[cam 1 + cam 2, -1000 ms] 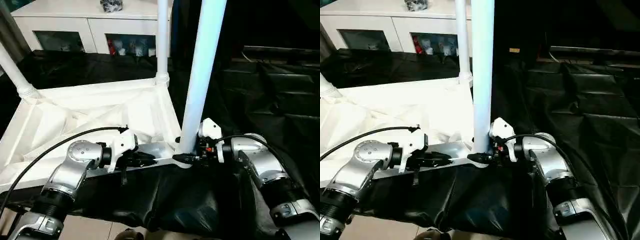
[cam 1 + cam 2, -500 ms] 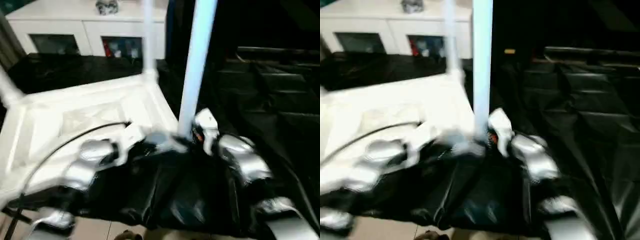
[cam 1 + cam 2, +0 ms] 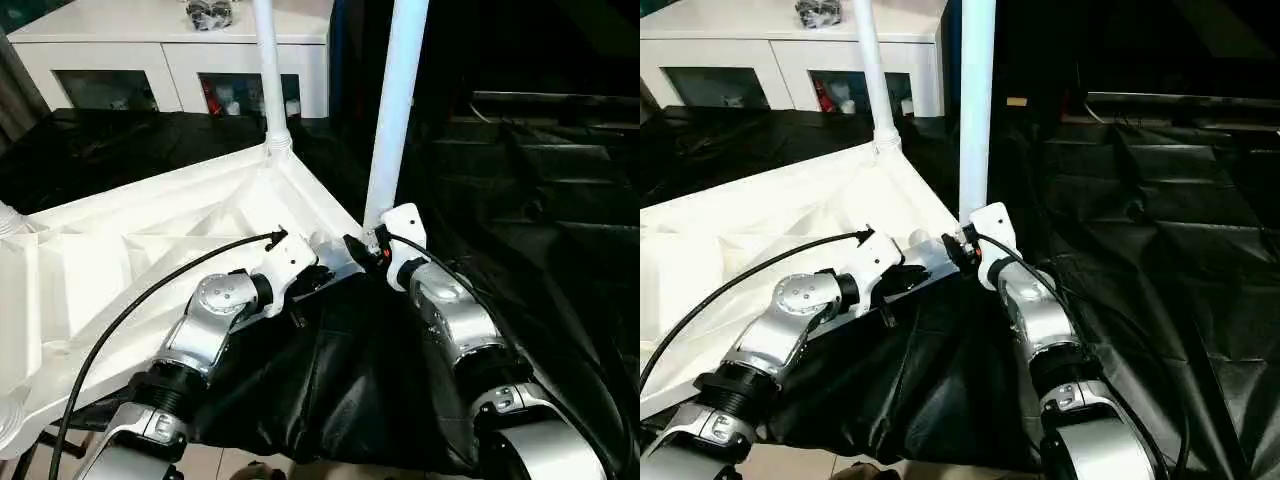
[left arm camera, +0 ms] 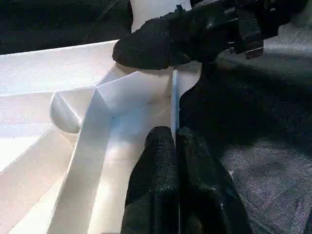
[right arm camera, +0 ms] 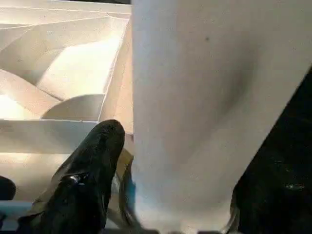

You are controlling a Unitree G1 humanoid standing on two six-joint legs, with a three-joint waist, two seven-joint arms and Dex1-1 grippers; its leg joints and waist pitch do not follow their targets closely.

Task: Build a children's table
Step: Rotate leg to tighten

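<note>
The near corner of the upturned tabletop (image 3: 150,240) is crowded: the left gripper (image 4: 174,141) is pinched shut on its thin rim, and the near leg (image 3: 395,110) is flanked closely by the right gripper (image 3: 365,245). Passage between the two grippers is blocked. Open room is left over the ribbed underside, bounded behind by the far leg (image 3: 270,70) and the cabinet (image 3: 170,50). The black sheet (image 3: 540,200) to the right is unobstructed.

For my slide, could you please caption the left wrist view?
Left pincer shut on the tabletop rim.
</note>
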